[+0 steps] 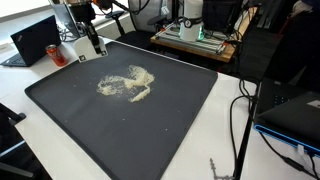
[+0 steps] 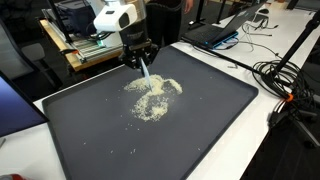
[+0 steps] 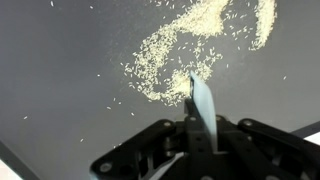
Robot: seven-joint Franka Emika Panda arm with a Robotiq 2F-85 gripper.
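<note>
The gripper (image 3: 200, 128) is clamped on a thin pale blade (image 3: 202, 98), its jaws pinched flat against it so that it juts straight out, probably to keep the edge stiff. The blade's tip sits at the near edge of the scattered grains (image 3: 180, 55); whether it touches them I cannot tell. The grains lie in a loose curl near the middle of the dark mat (image 2: 210, 125), whose edge looks slightly raised and would hold them in. Beyond it, a laptop (image 1: 35, 40) and a red can (image 1: 55, 53) stand on the white table (image 1: 230, 140)
</note>
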